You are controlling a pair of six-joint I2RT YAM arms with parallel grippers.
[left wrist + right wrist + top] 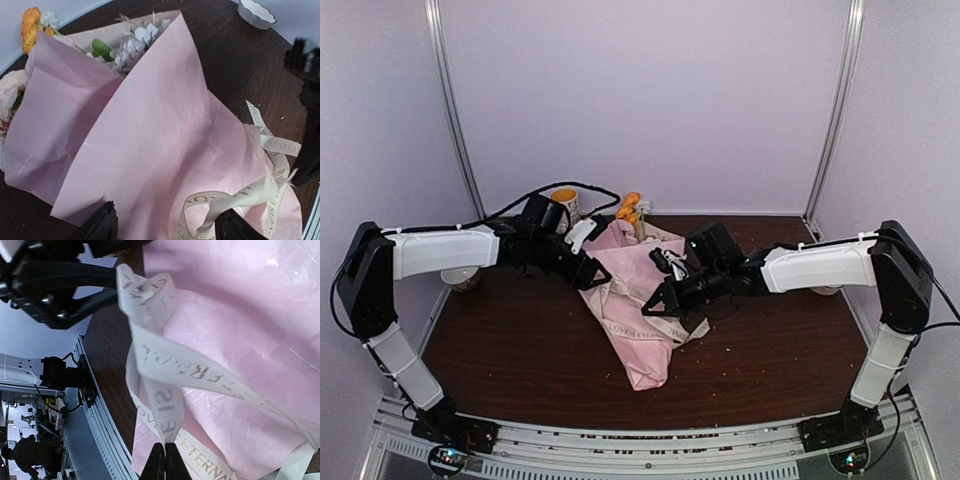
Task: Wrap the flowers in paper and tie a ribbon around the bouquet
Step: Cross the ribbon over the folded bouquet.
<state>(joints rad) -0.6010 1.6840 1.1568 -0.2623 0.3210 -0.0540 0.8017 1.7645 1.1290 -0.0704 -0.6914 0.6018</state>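
Three lilac walls (650,100) and two thin metal poles (455,110) box in the dark wooden bench (520,350), with a bowl (463,277) at its left edge and a mug (565,203) at the back. Mid-bench lies the bouquet (638,300), blooms toward the back wall, the left gripper (590,272) open at its left side and the ribbon (665,325) looped loosely over its paper (150,125). Just right, the right gripper (655,305) is closed on a ribbon strand, crumbs (728,350) scattered nearby.
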